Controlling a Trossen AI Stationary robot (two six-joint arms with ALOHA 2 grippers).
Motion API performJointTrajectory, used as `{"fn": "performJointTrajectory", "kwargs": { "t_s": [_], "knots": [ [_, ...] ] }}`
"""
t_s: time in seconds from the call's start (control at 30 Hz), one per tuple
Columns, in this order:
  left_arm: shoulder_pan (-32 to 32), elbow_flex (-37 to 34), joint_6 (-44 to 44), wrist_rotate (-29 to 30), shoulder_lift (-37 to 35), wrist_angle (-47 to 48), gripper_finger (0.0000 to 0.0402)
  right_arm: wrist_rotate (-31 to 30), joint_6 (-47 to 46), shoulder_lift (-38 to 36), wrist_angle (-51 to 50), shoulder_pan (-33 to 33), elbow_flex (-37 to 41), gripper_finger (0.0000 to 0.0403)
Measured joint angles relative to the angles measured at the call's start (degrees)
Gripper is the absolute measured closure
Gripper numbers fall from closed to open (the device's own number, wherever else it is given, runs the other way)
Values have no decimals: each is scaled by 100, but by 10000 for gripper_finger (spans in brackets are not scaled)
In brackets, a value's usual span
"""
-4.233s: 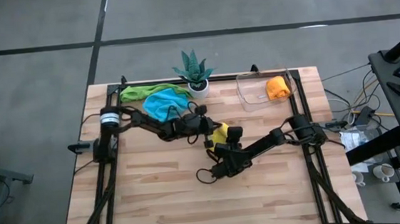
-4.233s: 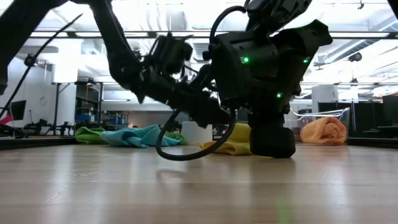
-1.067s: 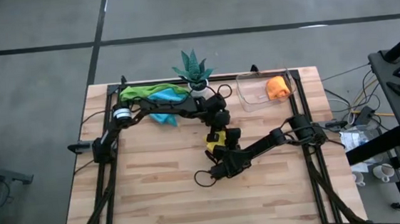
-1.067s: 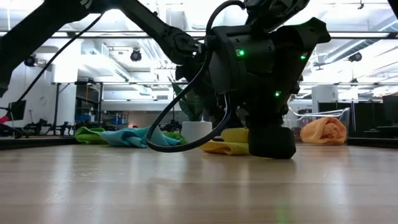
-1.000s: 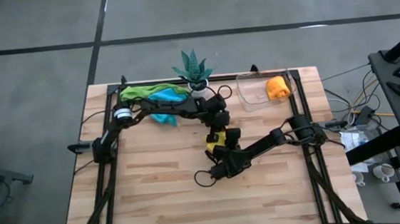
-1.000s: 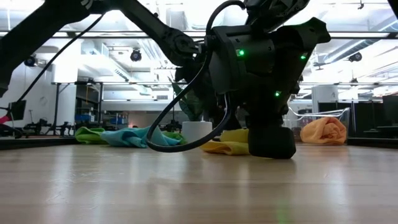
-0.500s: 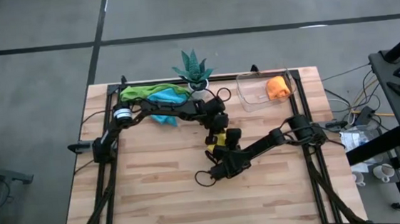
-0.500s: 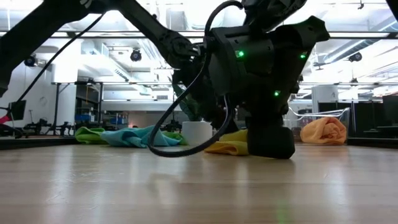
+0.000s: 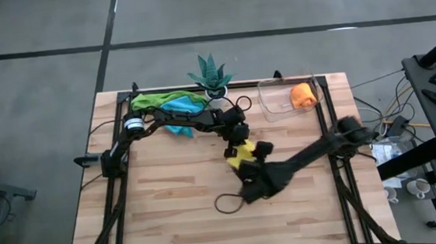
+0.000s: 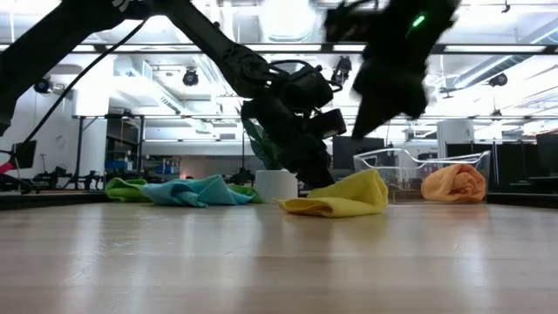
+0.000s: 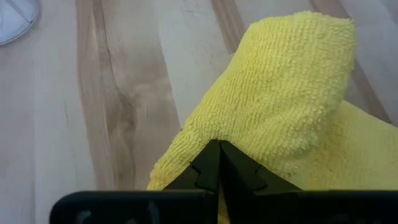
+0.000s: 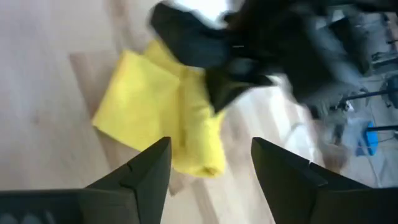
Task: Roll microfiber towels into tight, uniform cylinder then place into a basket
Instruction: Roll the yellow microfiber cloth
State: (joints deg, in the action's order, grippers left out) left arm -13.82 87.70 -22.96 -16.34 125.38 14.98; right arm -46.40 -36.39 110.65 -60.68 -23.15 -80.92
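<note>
The yellow microfiber towel (image 9: 242, 156) lies loosely bunched near the table's middle, one fold standing up (image 10: 370, 181). My left gripper (image 9: 235, 142) is shut, its tips at the towel's far side (image 11: 217, 155). My right gripper (image 12: 211, 180) hangs open above the towel's near side (image 10: 377, 109) and touches nothing. The clear basket (image 9: 268, 106) stands at the far right with an orange roll (image 9: 302, 94) inside. A green towel (image 9: 154, 100) and a blue towel (image 9: 176, 110) lie in a heap at the far left. My left gripper meets the yellow towel with its shut fingertips at a folded edge (image 11: 205, 134), coming slanting down from the far left. The cloth dents in a notch around the tips and bulges up beyond them. Whether any cloth lies between the fingers I cannot tell. The towel rests on the table.
A spiky green plant in a white pot (image 9: 213, 79) stands at the far edge between the towel heap and the basket. Bare wood lies along the table's near half (image 9: 179, 218). A loop of black cable (image 9: 226, 203) hangs from my right arm.
My right gripper has opened, let go of the yellow towel, risen well clear of the table and rolled a little, drifting toward the near right. The towel, freed, now lies uncovered with one fold standing up.
</note>
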Motion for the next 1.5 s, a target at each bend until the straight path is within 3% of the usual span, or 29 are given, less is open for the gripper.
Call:
{"fn": "performJointTrajectory", "kwargs": {
  "t_s": [0.13, 0.27, 0.5, 0.6, 0.8, 0.9, 1.1, 1.5],
  "knots": [
    [0, -4, -8, 16, -5, -58, 402, -248, -900, -889, 114, -206, 863, 187],
    [7, -11, -15, 38, -37, -79, 402, -255, -1380, -1728, 1298, -204, 2217, 219],
    [7, -11, -17, 50, -61, -92, 402, -241, -125, -2762, 4988, 302, 4389, 370],
    [8, -11, -16, 52, -61, -100, 402, -169, 316, -3050, 6240, 485, 5083, 389],
    [77, -11, -7, 257, -70, -118, 402, 89, 308, -3260, 7852, 767, 6106, 395],
    [141, -11, -7, 369, -72, -140, 402, 188, 503, -3053, 9029, 792, 6405, 395],
    [240, -11, -4, 467, -72, -258, 402, 187, 527, -2355, 9849, 819, 6526, 395],
    [260, -11, -42, 799, -76, -295, 402, 778, 944, -1311, 10013, 689, 5778, 395]
  ]
}}
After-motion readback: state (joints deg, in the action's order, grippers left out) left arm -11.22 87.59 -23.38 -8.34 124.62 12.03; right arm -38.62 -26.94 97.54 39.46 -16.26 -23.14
